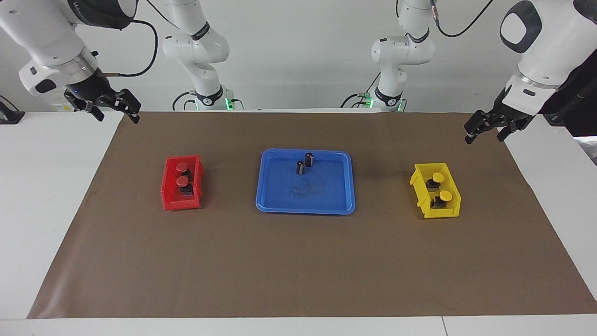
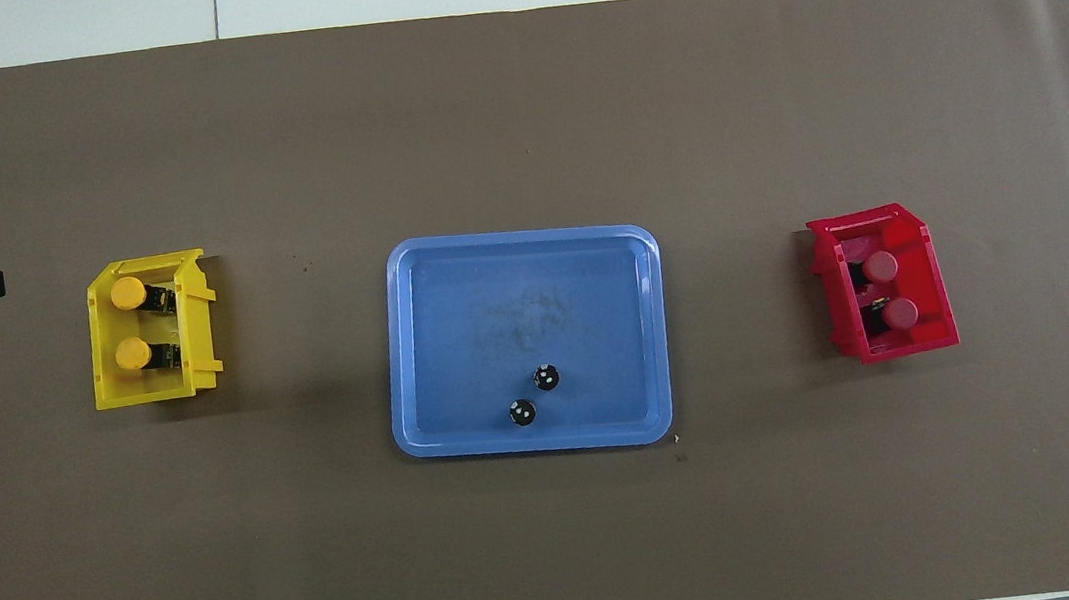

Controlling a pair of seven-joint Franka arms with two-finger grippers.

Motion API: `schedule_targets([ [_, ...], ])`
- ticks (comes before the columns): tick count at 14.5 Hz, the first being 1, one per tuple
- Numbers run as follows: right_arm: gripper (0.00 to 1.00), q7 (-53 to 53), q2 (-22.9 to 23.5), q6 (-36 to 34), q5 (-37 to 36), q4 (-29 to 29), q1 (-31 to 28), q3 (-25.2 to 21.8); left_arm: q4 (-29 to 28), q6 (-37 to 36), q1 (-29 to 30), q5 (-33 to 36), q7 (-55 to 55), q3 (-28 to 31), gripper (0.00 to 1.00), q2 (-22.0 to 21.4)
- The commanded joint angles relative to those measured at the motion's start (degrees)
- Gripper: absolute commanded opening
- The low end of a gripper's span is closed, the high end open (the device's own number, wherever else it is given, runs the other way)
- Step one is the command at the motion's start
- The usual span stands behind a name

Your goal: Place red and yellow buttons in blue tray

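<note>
Nothing moved yet: opening step, all four buttons still to fetch. Two red buttons in the red bin toward the right arm's end of the tabletop; two yellow buttons in the yellow bin toward the left arm's end. Blue tray at mid-tabletop between the bins, well apart from each, holding only two dark cylinders upright near its robot-side rim.

Right gripper up near the middle of the right arm's end, jaws released and empty. Left gripper up near the middle of the left arm's end, likewise released and empty.

Next, probably: descend into either bin, pinch one cap or its black base between the bin walls, lift clear, carry to bare tray floor away from the cylinders.
</note>
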Motion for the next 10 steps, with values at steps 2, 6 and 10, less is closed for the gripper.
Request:
schedule_targets([
  [2, 1.0, 0.42, -0.44, 0.38, -0.52, -0.18, -0.8, 0.82, -0.63, -0.48, 0.41, -0.66, 0.26, -0.17, 1.0, -0.87],
  [6, 1.0, 0.77, -0.61, 0.29, -0.25, -0.18, -0.8, 0.82, -0.63, -0.66, 0.5, -0.66, 0.26, -0.17, 1.0, -0.87],
  [10, 1.0, 0.42, -0.18, 0.9, -0.52, 0.34, -0.45, 0.99, -0.63, -0.66, 0.5, -0.66, 0.26, -0.17, 1.0, -0.87],
])
